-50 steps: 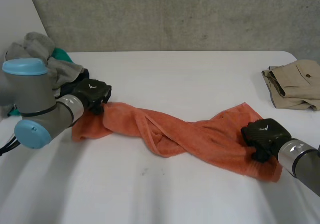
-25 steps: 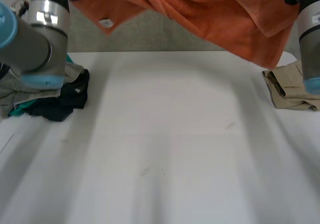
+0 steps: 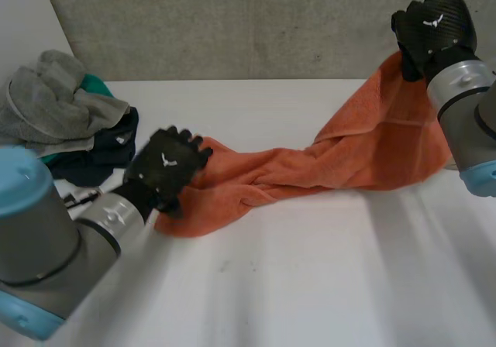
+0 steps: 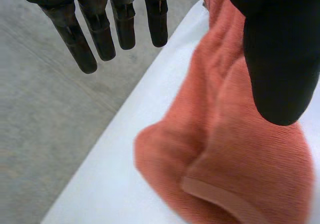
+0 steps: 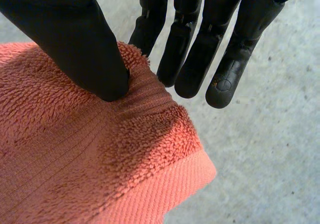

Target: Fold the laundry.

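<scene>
An orange towel (image 3: 341, 157) runs in a twisted band from the table's left middle up to the far right. My left hand (image 3: 164, 169) hovers over its left end, which lies bunched on the white table (image 3: 310, 285). In the left wrist view that hand's fingers (image 4: 120, 19) are straight and spread away from the thumb, and the towel (image 4: 240, 149) lies beneath without being gripped. My right hand (image 3: 432, 25) is raised high at the right. There the thumb (image 5: 75, 39) pinches a corner of the towel (image 5: 75, 154) against a finger.
A pile of clothes (image 3: 66, 111) in grey, teal and dark cloth sits at the table's back left, close behind my left hand. A concrete wall (image 3: 232, 22) stands behind the table.
The towel was held high by both hands half a second ago. My left hand has opened above the table, and the towel's left end now lies on it. My right hand still holds its corner up.
</scene>
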